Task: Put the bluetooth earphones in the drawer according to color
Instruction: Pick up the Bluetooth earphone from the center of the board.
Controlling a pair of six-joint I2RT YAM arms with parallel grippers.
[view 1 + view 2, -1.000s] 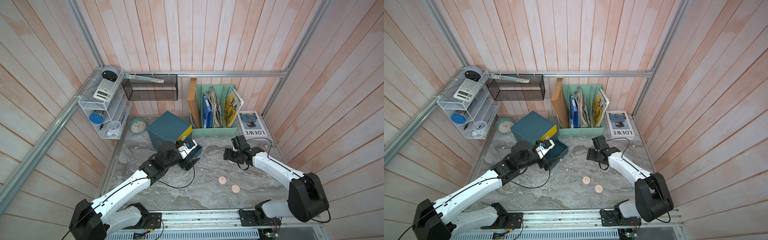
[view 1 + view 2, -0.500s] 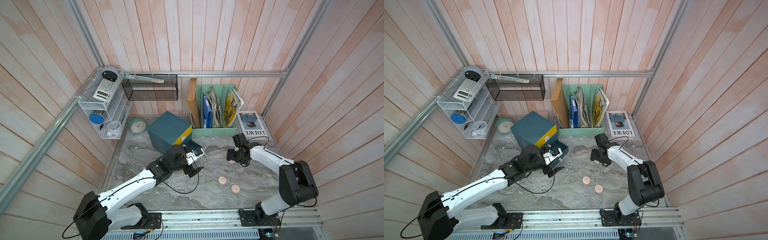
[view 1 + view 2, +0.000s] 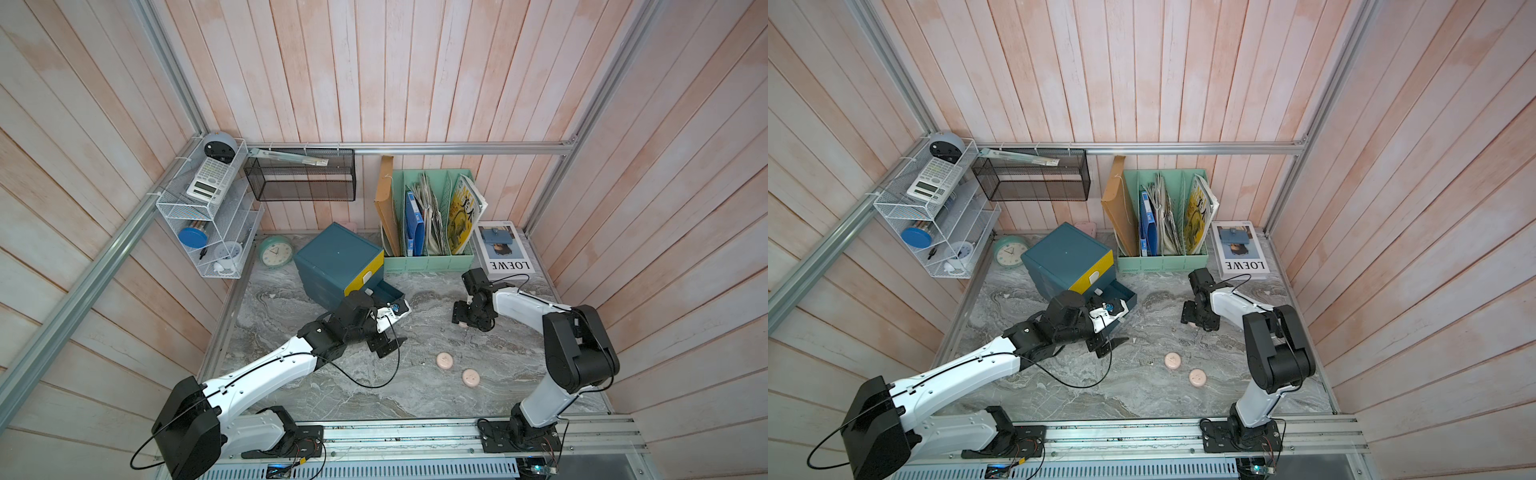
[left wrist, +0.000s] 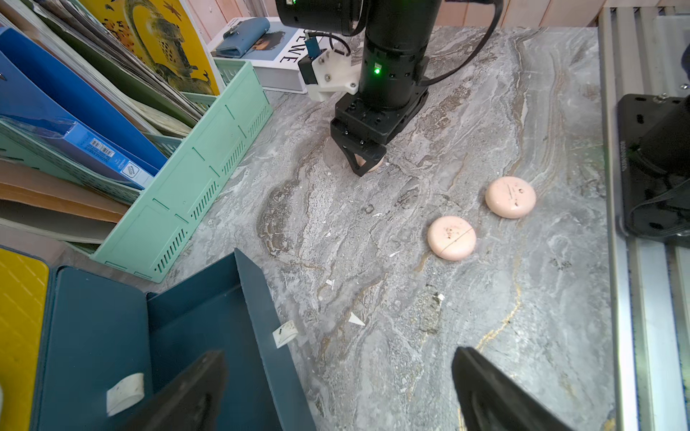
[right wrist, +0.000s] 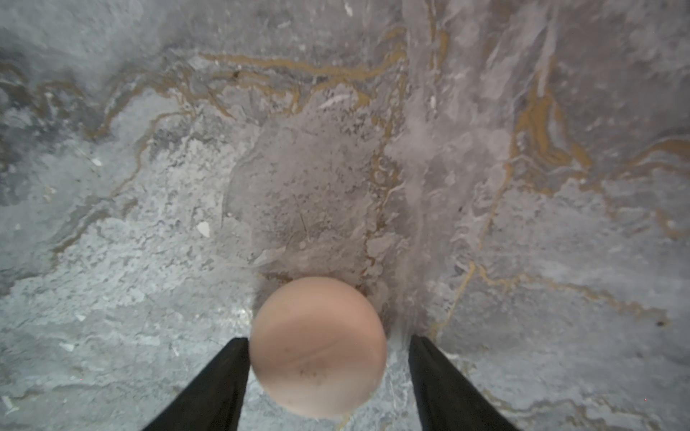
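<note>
The drawer chest (image 3: 338,259) is dark teal with a yellow top front, and its lowest drawer (image 3: 390,296) is pulled out. What shows of that drawer's inside (image 4: 209,309) is bare. Two pale pink bluetooth earphones (image 3: 444,360) (image 3: 471,378) lie loose on the marble; the left wrist view shows them too (image 4: 451,237) (image 4: 510,196). A third pink case (image 5: 318,345) sits on the table between the fingers of my right gripper (image 5: 328,339); one finger touches it, the other stands off. My left gripper (image 4: 338,352) hangs open beside the drawer's front, holding nothing.
A mint-green file rack (image 3: 428,262) and a LOEWE book (image 3: 503,249) stand behind the right arm. A round clock (image 3: 275,250), a white wire shelf (image 3: 208,216) and a black mesh basket (image 3: 301,176) fill the back left. A metal rail (image 3: 415,432) borders the front.
My left gripper has drawn back from the drawer toward the front. The right gripper has sunk over the pink case and its jaws have narrowed around it.
</note>
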